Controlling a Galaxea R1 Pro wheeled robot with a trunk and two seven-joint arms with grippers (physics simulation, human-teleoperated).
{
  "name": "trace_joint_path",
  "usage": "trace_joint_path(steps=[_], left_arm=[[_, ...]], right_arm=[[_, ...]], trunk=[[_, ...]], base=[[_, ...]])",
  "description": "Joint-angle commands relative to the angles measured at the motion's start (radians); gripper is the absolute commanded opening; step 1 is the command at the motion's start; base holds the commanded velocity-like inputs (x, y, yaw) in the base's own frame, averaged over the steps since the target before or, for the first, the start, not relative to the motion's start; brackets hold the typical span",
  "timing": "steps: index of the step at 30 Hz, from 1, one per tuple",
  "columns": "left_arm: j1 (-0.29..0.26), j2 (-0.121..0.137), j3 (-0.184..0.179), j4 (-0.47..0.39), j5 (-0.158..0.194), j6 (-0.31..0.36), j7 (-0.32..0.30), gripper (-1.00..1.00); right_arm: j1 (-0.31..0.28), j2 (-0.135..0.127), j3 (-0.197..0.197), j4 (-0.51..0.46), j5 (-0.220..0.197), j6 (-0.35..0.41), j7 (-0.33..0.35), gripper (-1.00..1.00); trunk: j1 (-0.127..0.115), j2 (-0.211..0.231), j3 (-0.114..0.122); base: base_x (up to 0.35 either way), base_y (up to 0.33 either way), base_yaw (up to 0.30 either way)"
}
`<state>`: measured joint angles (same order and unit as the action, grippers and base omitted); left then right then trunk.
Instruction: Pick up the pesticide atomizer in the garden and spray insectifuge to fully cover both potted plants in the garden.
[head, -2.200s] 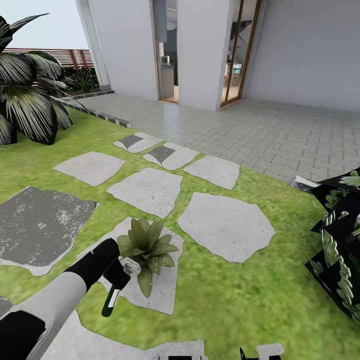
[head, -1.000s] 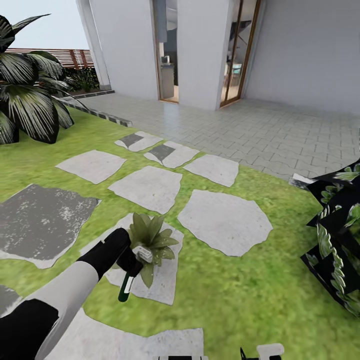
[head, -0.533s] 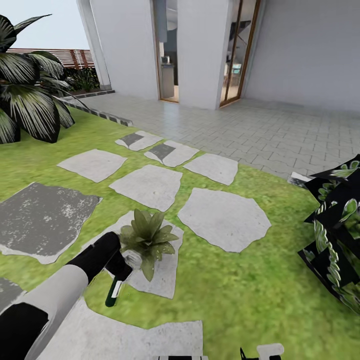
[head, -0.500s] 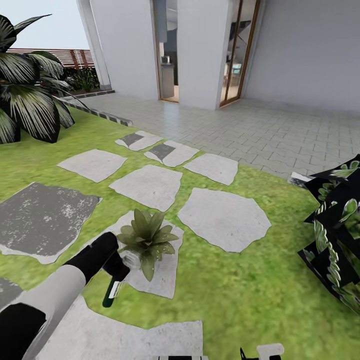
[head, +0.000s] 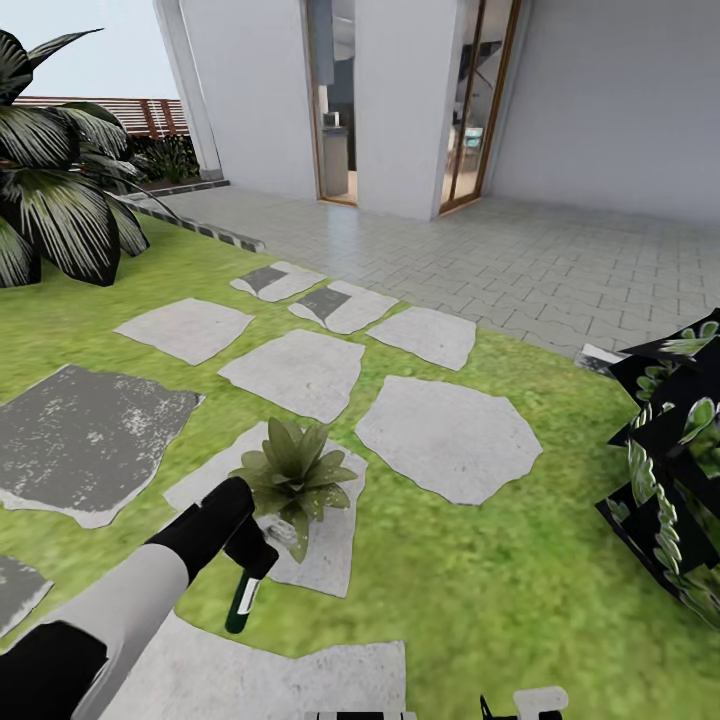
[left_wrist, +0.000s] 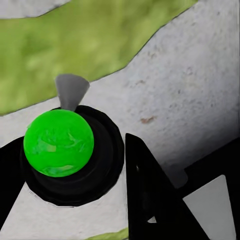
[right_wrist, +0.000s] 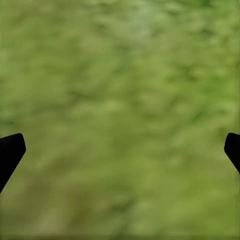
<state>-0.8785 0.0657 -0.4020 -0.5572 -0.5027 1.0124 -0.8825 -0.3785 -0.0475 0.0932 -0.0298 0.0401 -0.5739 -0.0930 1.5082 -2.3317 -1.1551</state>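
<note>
head view: the pesticide atomizer (head: 243, 603) is held tight in the left gripper (head: 262, 553), hanging bottle-down just beside the potted plant (head: 294, 478) on a stepping stone (head: 325, 560) | step: spraying this plant (no mist can be seen) | right gripper (right_wrist: 120, 150) is spread wide over grass, nothing held | next: nozzle must be aimed at the leaves

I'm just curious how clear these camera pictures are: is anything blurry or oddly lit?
Head view: even, flat light, with the potted plant and stepping stones fairly sharp. Left wrist view: the pesticide atomizer, held in the left gripper, looks clear, a bright green disc seen end-on. Right wrist view: the lawn is a soft green smear, with the right gripper fingertips dark at the edges.
</note>
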Motion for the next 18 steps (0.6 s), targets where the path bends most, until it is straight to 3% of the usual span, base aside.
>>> trace_joint_path(steps=[1,7,14,18], left_arm=[[-0.001,-0.003,-0.004,-0.001,-0.012,0.0,-0.01,-1.0],[0.022,0.005,-0.003,0.01,-0.013,0.0,-0.009,-1.0],[0.063,0.034,-0.001,0.01,-0.012,-0.003,-0.008,-1.0],[0.064,0.029,0.001,-0.003,-0.011,-0.003,-0.009,-1.0]], right_arm=[[-0.001,0.0,0.008,0.001,0.004,-0.001,-0.01,1.0],[0.0,0.0,0.008,0.001,0.004,-0.001,-0.01,1.0],[-0.001,0.0,0.008,0.001,0.004,-0.001,-0.01,1.0],[-0.001,0.0,0.009,0.001,0.004,-0.001,-0.01,1.0]], trunk=[[0.0,0.0,-0.001],[0.0,0.0,-0.001],[0.0,0.0,-0.001],[0.0,0.0,-0.001]], base=[[0.0,0.0,0.0],[0.0,0.0,0.0],[0.0,0.0,0.0],[0.0,0.0,0.0]])
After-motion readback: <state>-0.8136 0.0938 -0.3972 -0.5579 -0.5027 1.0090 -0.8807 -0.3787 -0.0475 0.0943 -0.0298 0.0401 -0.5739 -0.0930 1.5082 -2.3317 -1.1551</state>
